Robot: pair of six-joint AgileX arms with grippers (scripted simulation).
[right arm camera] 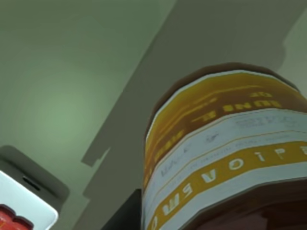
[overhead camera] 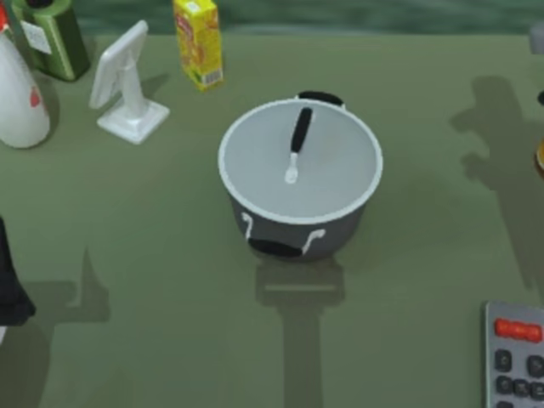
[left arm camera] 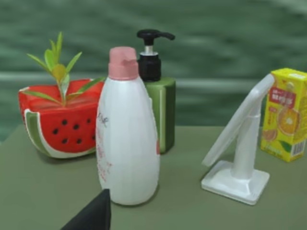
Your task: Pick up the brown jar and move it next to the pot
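The brown jar (right arm camera: pixel 225 148) fills the right wrist view; hard, smooth and likely slippery, it is best gripped around its labelled middle. Neither arm's jaws can be judged; the pot (overhead camera: pixel 299 183) stands mid-bench.

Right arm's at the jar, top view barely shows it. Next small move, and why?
Probably carry it toward the top view's left. The right wrist view is filled by the brown jar, close to the camera; the pot stands mid-table with bare table on its right. The grip itself isn't visible.
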